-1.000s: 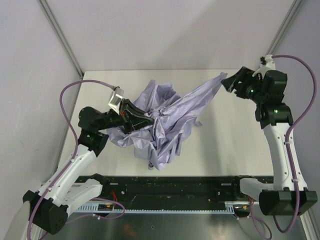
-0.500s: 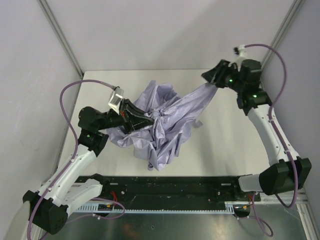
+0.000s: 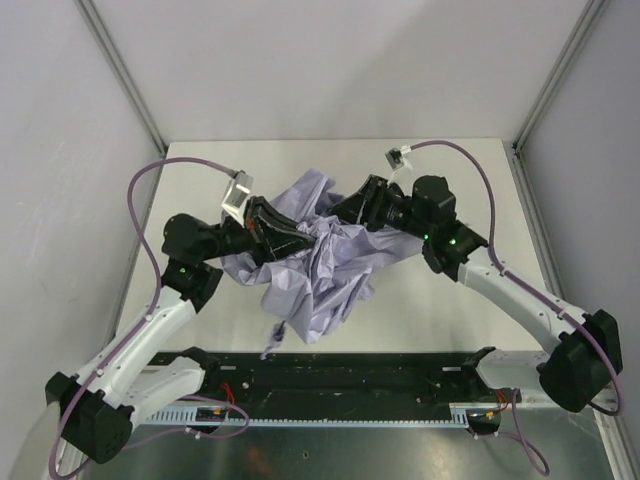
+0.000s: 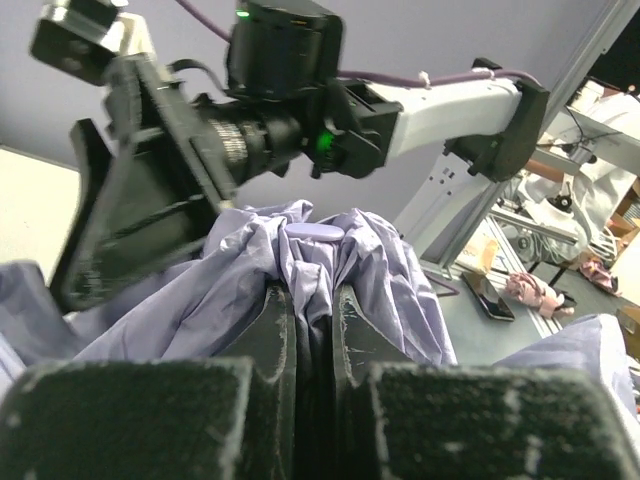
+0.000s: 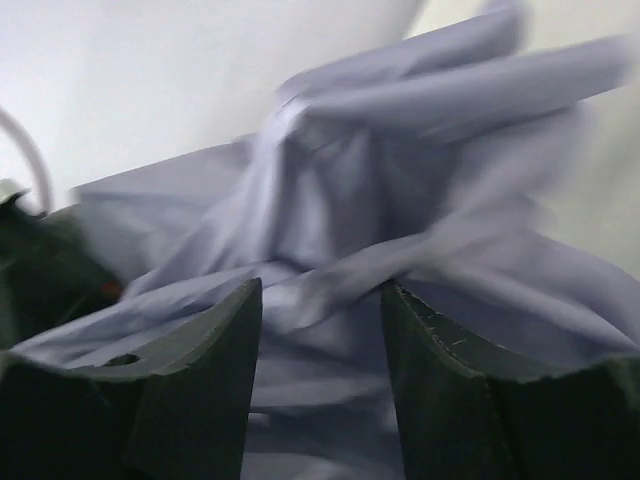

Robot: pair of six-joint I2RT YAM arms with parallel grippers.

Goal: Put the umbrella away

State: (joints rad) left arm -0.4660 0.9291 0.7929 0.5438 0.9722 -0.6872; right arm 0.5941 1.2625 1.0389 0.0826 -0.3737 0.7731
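The umbrella (image 3: 330,270) is held up as a crumpled bundle of pale lavender-grey fabric above the middle of the table, and its shaft is hidden in the folds. From the left, my left gripper (image 3: 290,240) is shut on a pleat of the canopy; in the left wrist view the cloth (image 4: 400,270) is pinched between its fingers (image 4: 313,290). My right gripper (image 3: 345,212) presses into the bundle from the right. In the right wrist view its jaws (image 5: 320,290) stand partly apart, with a thick fold of canopy (image 5: 350,180) caught across the tips. A small lavender end (image 3: 277,332) hangs toward the near edge.
The white table (image 3: 460,310) has bare surface to the right and at the back. A black rail (image 3: 350,375) runs along the near edge. Grey walls and metal corner posts (image 3: 120,70) close in the sides and back. Both arms' cables loop above the table.
My right arm has swung from the far right corner in to the middle, leaving the canopy edge loose under it, and the bundle is more bunched. The left gripper has held still.
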